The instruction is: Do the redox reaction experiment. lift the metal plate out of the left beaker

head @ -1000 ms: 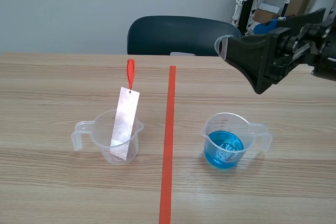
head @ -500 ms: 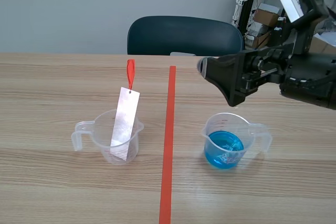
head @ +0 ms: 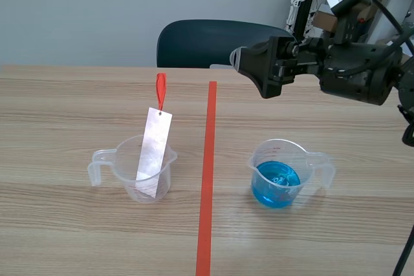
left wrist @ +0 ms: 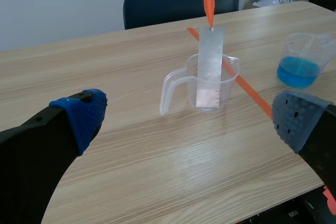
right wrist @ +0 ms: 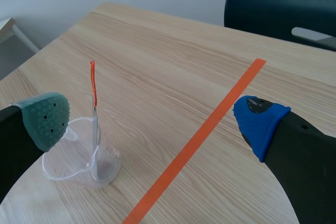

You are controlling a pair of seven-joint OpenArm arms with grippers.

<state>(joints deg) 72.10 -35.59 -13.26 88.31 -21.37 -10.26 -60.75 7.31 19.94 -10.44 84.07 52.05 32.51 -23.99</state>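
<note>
Metal plate [head: 154,150] leaning in left beaker [head: 126,172], ahead of and below right gripper [right wrist: 152,119]; fingers spread wide.

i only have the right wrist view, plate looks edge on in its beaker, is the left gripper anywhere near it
Observer: No. The left gripper is open and stops short of the left beaker, with nothing between its fingers.
Operator: is there another beaker, can't see one
Observer: Yes. A second beaker holding blue liquid stands across the tape line from the first.
Operator: where's my gripper in the wide shot
Observer: The right gripper hangs raised over the table on the second beaker's side of the line, apart from the metal plate.
</note>
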